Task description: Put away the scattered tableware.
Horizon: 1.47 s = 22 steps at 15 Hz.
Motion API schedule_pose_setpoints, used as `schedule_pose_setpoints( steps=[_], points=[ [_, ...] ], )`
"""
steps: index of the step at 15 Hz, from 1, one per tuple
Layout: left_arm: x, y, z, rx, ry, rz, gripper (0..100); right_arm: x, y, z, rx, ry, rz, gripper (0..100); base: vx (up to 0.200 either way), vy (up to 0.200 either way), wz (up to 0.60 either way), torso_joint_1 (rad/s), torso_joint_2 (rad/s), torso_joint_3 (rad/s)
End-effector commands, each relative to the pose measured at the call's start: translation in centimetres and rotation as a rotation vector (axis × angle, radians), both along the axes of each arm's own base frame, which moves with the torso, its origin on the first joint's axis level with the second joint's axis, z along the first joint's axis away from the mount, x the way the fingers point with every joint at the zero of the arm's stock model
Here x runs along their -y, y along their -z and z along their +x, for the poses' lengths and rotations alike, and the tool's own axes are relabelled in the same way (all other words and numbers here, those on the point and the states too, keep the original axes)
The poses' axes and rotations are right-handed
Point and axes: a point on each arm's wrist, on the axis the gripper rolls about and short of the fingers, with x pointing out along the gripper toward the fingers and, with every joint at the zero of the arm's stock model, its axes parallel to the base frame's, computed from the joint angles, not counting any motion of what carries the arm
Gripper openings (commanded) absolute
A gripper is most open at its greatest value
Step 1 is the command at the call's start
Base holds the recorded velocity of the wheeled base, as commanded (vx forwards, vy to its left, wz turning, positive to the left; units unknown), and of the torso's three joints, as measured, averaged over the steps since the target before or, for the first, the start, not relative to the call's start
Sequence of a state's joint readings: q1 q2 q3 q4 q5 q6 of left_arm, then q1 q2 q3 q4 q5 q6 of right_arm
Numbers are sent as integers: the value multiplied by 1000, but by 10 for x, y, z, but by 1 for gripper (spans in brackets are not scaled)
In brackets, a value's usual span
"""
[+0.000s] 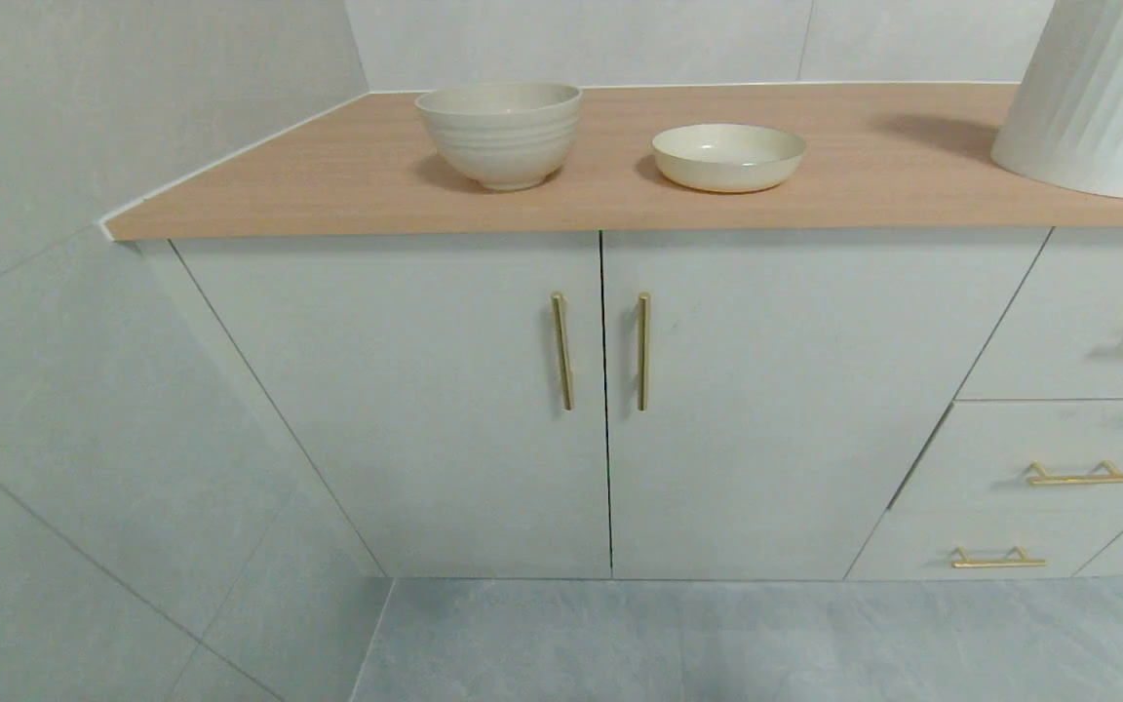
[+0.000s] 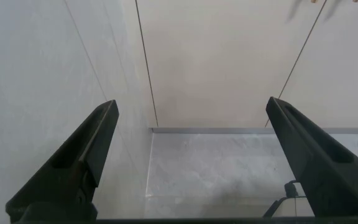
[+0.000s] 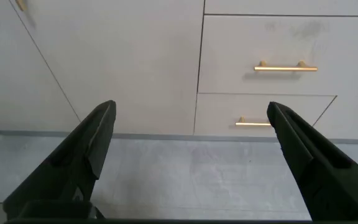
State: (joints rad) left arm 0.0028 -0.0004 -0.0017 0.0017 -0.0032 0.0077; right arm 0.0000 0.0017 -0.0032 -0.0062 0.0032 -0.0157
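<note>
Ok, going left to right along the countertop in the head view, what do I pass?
deep ribbed bowl → shallow bowl → tall white ribbed container, cut off at the picture's right edge.

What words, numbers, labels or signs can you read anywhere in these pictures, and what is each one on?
None: no text can be read.
The deep bowl and the shallow bowl are plain, with no print or mark.
The ribbed white container, the wooden counter, the cupboard doors and the drawers carry no label, number or sign.
</note>
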Motion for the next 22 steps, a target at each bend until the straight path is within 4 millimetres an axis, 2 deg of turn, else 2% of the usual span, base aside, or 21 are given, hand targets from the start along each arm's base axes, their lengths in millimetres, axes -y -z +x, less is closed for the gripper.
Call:
schedule_pose_setpoints(
  steps=[1,2,4,6,7,8,9,10,11,14,16,19,22],
  points=[
    [0,0,0,0,0,0,100,-1,-43,-11,156,-75,32,100,0,0,0,0,0,0],
    [0,0,0,0,0,0,100,-3,-65,-9,118,-227,101,100,0,0,0,0,0,0],
    [0,0,0,0,0,0,100,-8,-72,18,-115,-426,125,100,0,0,0,0,0,0],
    [0,0,0,0,0,0,100,-15,-87,65,-328,-569,128,100,0,0,0,0,0,0],
    [0,0,0,0,0,0,100,-21,-97,87,-373,-631,119,100,0,0,0,0,0,0],
    [0,0,0,0,0,0,100,-26,-102,99,-391,-672,115,100,0,0,0,0,0,0],
    [0,0,0,0,0,0,100,-47,-107,132,-431,-775,95,100,0,0,0,0,0,0],
    [0,0,0,0,0,0,100,-62,-105,155,-455,-796,80,100,0,0,0,0,0,0],
    [0,0,0,0,0,0,100,-78,-103,180,-460,-799,62,100,0,0,0,0,0,0],
    [0,0,0,0,0,0,100,-112,-96,236,-364,-821,55,100,0,0,0,0,0,0],
    [0,0,0,0,0,0,100,-132,-99,260,-318,-854,54,100,0,0,0,0,0,0],
    [0,0,0,0,0,0,100,-164,-117,286,-243,-908,55,100,0,0,0,0,0,0],
    [0,0,0,0,0,0,100,-192,-119,316,-213,-935,59,100,0,0,0,0,0,0]
  ],
)
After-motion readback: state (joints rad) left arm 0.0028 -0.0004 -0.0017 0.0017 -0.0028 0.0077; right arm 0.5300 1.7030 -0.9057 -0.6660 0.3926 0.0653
